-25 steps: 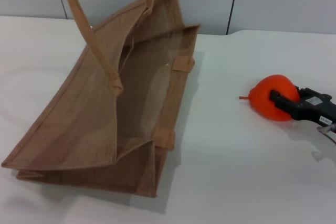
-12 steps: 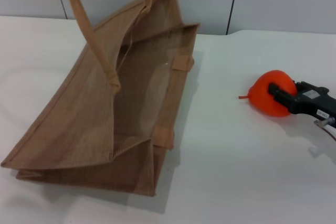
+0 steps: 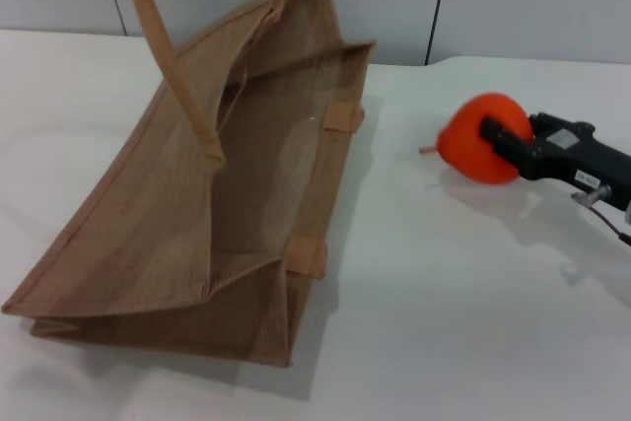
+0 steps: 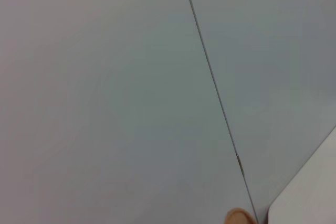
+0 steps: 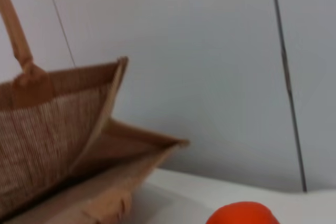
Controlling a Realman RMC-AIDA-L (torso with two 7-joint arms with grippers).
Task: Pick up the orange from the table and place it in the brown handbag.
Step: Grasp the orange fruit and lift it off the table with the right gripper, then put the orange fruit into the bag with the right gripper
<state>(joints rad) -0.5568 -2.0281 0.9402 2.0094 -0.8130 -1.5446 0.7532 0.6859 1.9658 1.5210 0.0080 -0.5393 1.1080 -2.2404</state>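
On the white bench [image 3: 444, 303], the brown handbag [image 3: 197, 214] leans open at nine o'clock. At three o'clock the right hand [image 3: 498, 137] grips the orange [image 3: 473, 140], lifted clear of the surface, stem toward the bag. A shallow pinch on smooth skin risks a slip; a low approach could snag the rim. The left hand is out of view.

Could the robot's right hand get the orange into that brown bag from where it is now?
Probably yes. The right hand grips the orange above the table, and the brown handbag gapes open toward it, with nothing lying between them.
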